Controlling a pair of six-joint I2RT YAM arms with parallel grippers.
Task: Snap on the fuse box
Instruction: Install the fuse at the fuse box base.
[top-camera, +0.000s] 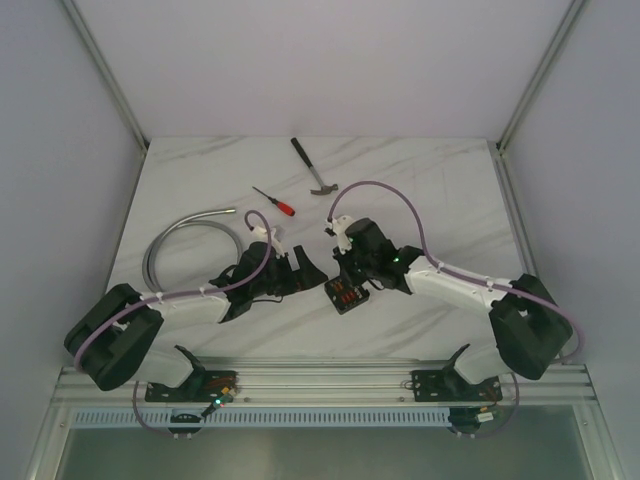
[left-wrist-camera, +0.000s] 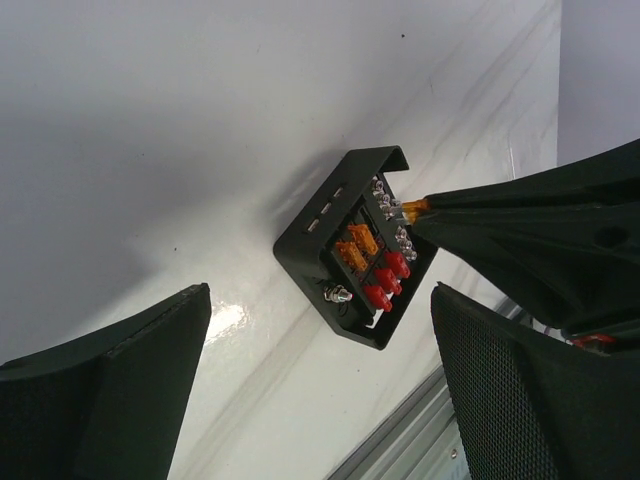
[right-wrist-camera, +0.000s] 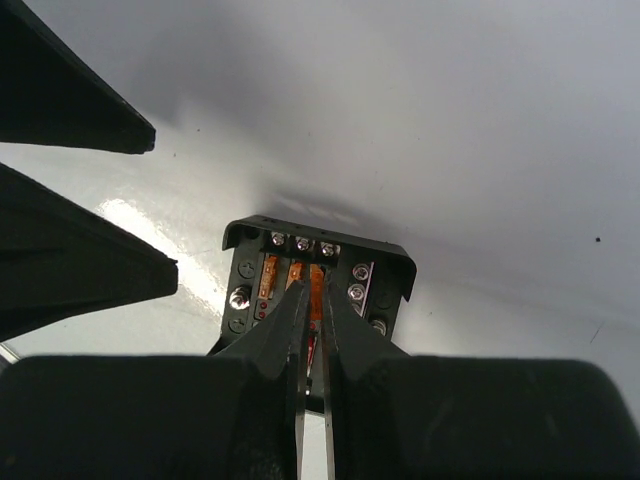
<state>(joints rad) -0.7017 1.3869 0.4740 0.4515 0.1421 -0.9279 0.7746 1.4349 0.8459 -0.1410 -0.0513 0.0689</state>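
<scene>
One orange fuse (left-wrist-camera: 413, 209) in the right end effector (right-wrist-camera: 311, 295), at the fuse box (left-wrist-camera: 316, 226)

Beyond the jaws, the white marbled tabletop (top-camera: 420, 190) carries a small black-handled hammer (top-camera: 308, 163), a red-handled screwdriver (top-camera: 275, 201) and, leftward, seemingly a curved grey metal hose (top-camera: 172, 229).

The fuse box (top-camera: 346, 298) is set on the desk (top-camera: 430, 190), near its front middle. The left gripper (top-camera: 298, 268) is placed just left of the box, apart from it. The right gripper (right-wrist-camera: 311, 300) is held over the box, a fuse (left-wrist-camera: 413, 209) pinched between its fingers (right-wrist-camera: 270, 340). Farther back, a screwdriver (top-camera: 273, 201) lies left of a hammer (top-camera: 312, 167); a hose (top-camera: 172, 228) is curled at the left.
</scene>
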